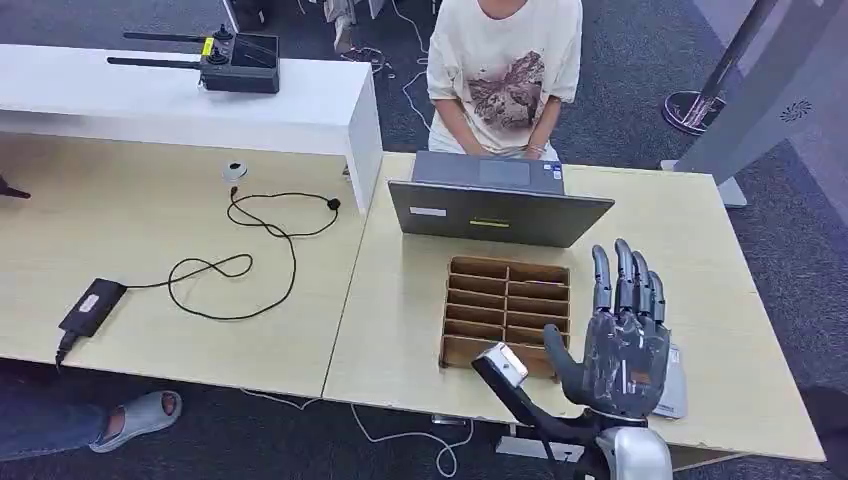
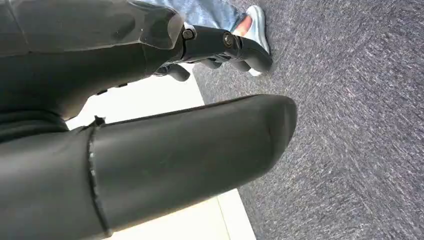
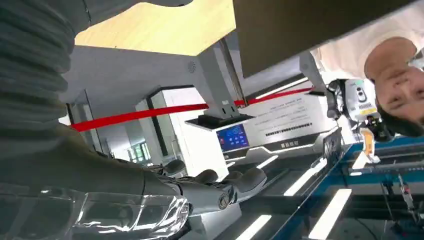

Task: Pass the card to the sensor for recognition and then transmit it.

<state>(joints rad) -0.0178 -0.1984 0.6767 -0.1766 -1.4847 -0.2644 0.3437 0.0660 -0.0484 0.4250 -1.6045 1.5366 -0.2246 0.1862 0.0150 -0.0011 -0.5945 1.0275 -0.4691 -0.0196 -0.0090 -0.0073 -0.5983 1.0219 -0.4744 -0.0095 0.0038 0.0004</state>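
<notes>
On the left table a black adapter (image 1: 91,306) is lying with its thin black cable (image 1: 240,262) looping away across the pale wood. Behind it, on a raised white shelf (image 1: 300,108), a black box with antennas (image 1: 238,63) is sitting. A person's sandalled foot (image 1: 145,413) is showing on the carpet below the table's near edge.

The left hand (image 2: 150,125) is hanging beside a table edge above grey carpet in the left wrist view. Its thick thumb is lying across the frame and its dark fingers (image 2: 225,44) are reaching out beyond it; I cannot tell how far they are spread or whether anything is in them.

On the right table a grey laptop (image 1: 497,210) is standing open, its back towards the robot, with a person in a pale printed shirt (image 1: 505,70) sitting behind it. Just in front of the laptop a wooden divided tray (image 1: 507,308) is resting flat.

The right hand (image 1: 622,345) is standing raised over the table just beside the tray's right end, palm away from the camera, fingers (image 1: 622,280) stretched straight up and close together, thumb angled out towards the tray, gripping nothing. The right wrist view is showing the same fingers (image 3: 220,186) extended and bare.

A flat grey piece (image 1: 673,392) is lying on the table at the hand's right side, partly hidden behind the palm; whether it is the card or the sensor I cannot tell.
</notes>
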